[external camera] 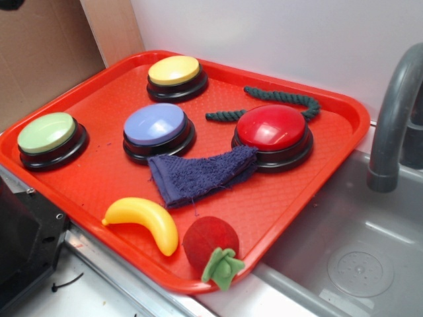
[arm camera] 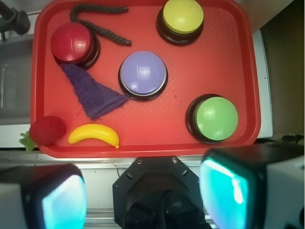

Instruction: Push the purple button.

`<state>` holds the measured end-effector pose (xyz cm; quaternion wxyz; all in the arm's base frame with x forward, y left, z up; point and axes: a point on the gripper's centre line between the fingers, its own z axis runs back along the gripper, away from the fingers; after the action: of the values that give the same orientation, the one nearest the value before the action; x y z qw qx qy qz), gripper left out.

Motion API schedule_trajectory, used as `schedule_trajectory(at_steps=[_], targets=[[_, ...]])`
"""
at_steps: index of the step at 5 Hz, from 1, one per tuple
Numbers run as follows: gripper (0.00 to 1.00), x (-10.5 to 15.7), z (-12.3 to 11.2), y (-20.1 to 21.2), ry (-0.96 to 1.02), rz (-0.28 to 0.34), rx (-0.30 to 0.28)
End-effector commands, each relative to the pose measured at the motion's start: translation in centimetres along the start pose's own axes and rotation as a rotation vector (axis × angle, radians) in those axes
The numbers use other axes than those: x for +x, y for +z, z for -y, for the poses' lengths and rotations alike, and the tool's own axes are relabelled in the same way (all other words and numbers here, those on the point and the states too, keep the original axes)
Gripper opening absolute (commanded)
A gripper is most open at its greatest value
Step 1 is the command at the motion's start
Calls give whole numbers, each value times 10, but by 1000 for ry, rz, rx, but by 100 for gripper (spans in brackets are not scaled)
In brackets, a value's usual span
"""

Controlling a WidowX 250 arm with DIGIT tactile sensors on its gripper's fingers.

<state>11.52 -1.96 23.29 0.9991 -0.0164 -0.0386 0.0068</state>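
The purple button [external camera: 155, 123] [arm camera: 142, 72], a periwinkle dome on a black round base, sits near the middle of the red tray [external camera: 99, 105] [arm camera: 224, 62]. In the wrist view my gripper [arm camera: 143, 195] hangs high above the tray's near edge, over the black robot base [arm camera: 152, 186]. Its two teal-padded fingers [arm camera: 64, 202] stand far apart with nothing between them, so it is open. The gripper does not show in the exterior view. Nothing touches the purple button on top; a dark blue towel [external camera: 198, 175] [arm camera: 90, 93] lies against its base.
The tray also holds a red button [external camera: 272, 129], yellow button [external camera: 174, 70], green button [external camera: 47, 132], dark rope [external camera: 281, 99], yellow banana [external camera: 149, 221] and red strawberry toy [external camera: 211, 246]. A grey sink [external camera: 357, 257] with a faucet [external camera: 393, 112] lies to the right.
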Motion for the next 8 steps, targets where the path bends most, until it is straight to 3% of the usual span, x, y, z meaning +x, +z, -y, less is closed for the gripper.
schedule_trajectory(at_steps=[1,2,3,4,6,8], targets=[[100,0,0,0,0,0,0],[100,46,-5,-54,-179,-114,-81],[100,88,-1,-95,-230,-112,-58],[100,106,5,-126,-296,-72,-83],[100,118,10,-172,-350,-5,-47],[100,111,-7,-195,-328,-58,-3]])
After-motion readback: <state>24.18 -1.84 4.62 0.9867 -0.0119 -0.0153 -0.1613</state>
